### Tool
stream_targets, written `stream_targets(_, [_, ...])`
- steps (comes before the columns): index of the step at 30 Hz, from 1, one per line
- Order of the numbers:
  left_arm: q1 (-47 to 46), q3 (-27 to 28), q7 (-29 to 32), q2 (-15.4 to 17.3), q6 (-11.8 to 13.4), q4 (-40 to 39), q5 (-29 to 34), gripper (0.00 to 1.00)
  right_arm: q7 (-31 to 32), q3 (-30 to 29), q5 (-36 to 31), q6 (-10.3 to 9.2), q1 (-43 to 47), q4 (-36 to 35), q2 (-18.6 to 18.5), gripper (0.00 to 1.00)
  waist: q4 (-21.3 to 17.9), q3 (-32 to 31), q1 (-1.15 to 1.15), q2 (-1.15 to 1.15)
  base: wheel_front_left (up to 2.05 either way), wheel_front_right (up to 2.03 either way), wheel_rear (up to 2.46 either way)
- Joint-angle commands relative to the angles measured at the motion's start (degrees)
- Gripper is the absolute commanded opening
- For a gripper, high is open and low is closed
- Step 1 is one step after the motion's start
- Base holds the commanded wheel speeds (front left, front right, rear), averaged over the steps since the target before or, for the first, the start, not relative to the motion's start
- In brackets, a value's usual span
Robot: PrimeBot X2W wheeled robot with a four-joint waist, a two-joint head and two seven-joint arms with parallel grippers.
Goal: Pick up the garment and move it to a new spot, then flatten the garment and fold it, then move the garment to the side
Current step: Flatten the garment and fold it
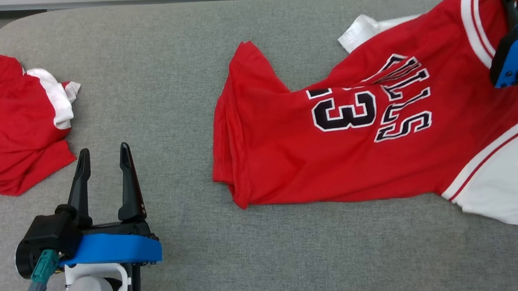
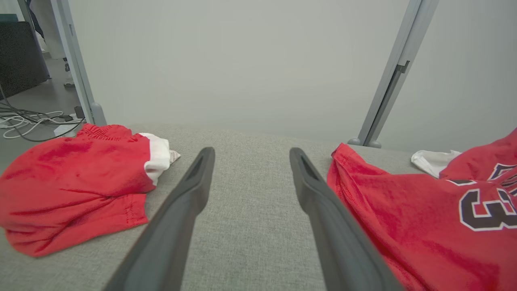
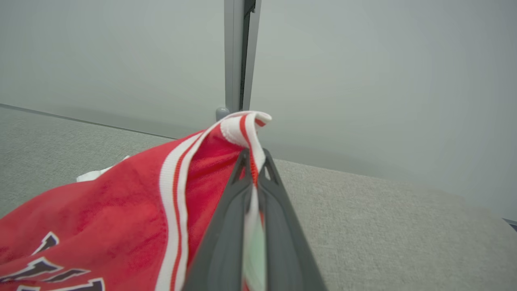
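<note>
Pinching the jersey (image 1: 364, 167) by its striped edge, the right hand (image 3: 252, 159) is only beginning the pick-up; the jersey is lying rumpled on the counter (image 1: 173, 77), left hand (image 1: 103, 151) spread wide. Flattening and folding are pending.

The jersey (image 1: 339, 165) is soft, matt red knit cloth with ribbed white trim and smooth printed lettering. The tabletop (image 1: 172, 67) is covered in coarse, matt grey woven fabric. The shorts (image 1: 5, 140) are similar soft red cloth. The left end effector (image 1: 103, 151) is smooth, matt dark plastic. The post (image 3: 238, 52) looks like satin grey painted metal.
</note>
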Motion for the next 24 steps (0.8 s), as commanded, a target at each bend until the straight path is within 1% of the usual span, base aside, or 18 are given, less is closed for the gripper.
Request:
stream_targets(1, [-1.26, -0.02, -0.16, 0.06, -0.09, 0.06, -0.33, 1.0, -0.87, -0.82, -1.0, -0.01, -1.45, 0.5, -0.48, 0.0, 0.4, 0.39, 0.0, 0.0, 0.0, 0.0, 0.0])
stream_targets(5, [-1.69, -0.38, -0.16, -0.06, -0.09, 0.17, -0.38, 1.0, -2.35, -3.95, -4.66, -0.01, -2.5, 1.79, -1.17, 0.0, 1.03, 0.92, 0.0, 0.0, 0.0, 0.0, 0.0])
stream_targets(6, [-1.81, -0.43, -0.16, -0.12, -0.09, 0.2, -0.39, 1.0, -2.65, -4.96, -5.44, -0.01, -2.48, 1.99, -0.82, 0.0, 1.1, 0.97, 0.0, 0.0, 0.0, 0.0, 0.0])
stream_targets(7, [-1.89, -0.48, -0.16, -0.16, -0.09, 0.23, -0.38, 1.0, -2.65, -5.93, -6.12, -0.01, -2.15, 2.37, -0.39, 0.05, 1.18, 1.02, 0.0, 0.0, 0.0, 0.0, 0.0])
stream_targets(8, [-1.92, -0.51, -0.16, -0.17, -0.09, 0.27, -0.39, 1.0, -2.13, -6.74, -6.89, -0.01, -1.7, 2.76, -0.09, 0.48, 1.23, 1.04, 0.0, 0.0, 0.0, 0.0, 0.0])
stream_targets(9, [-1.93, -0.43, -0.16, -0.2, -0.09, 0.31, -0.39, 1.0, -2.25, -7.47, -7.43, -0.01, -1.39, 2.89, 0.19, 1.0, 1.19, 1.07, 0.0, 0.0, 0.0, 0.0, 0.0])
stream_targets(13, [-1.55, 0.14, -0.16, -0.1, -0.09, 0.47, -0.36, 1.0, -3.39, -9.9, -9.84, -0.01, 0.31, 2.76, 1.4, 1.0, 0.42, 0.64, 0.0, 0.0, 0.0, 0.0, 0.0])
stream_targets(19, [0.26, 0.67, -0.16, 0.2, -0.09, 0.58, 0.2, 1.0, -4.91, -12.72, -10.76, -0.01, 3.89, 0.73, 3.11, 1.0, -1.69, -1.56, 0.0, 0.0, 0.0, 0.0, 0.0])
stream_targets(21, [0.89, 0.84, -0.16, 0.26, -0.09, 0.61, 0.28, 1.0, -5.16, -13.48, -10.55, -0.01, 5.81, -0.73, 3.53, 1.0, -2.43, -2.6, 0.0, 0.0, 0.0, 0.0, 0.0])
stream_targets(24, [2.04, 1.3, -0.15, 0.39, -0.09, 0.63, 0.78, 1.0, -5.25, -13.93, -9.58, -0.01, 9.13, -5.69, 5.17, 1.0, -3.59, -4.42, 0.0, 0.0, 0.0, 0.0, 0.0])
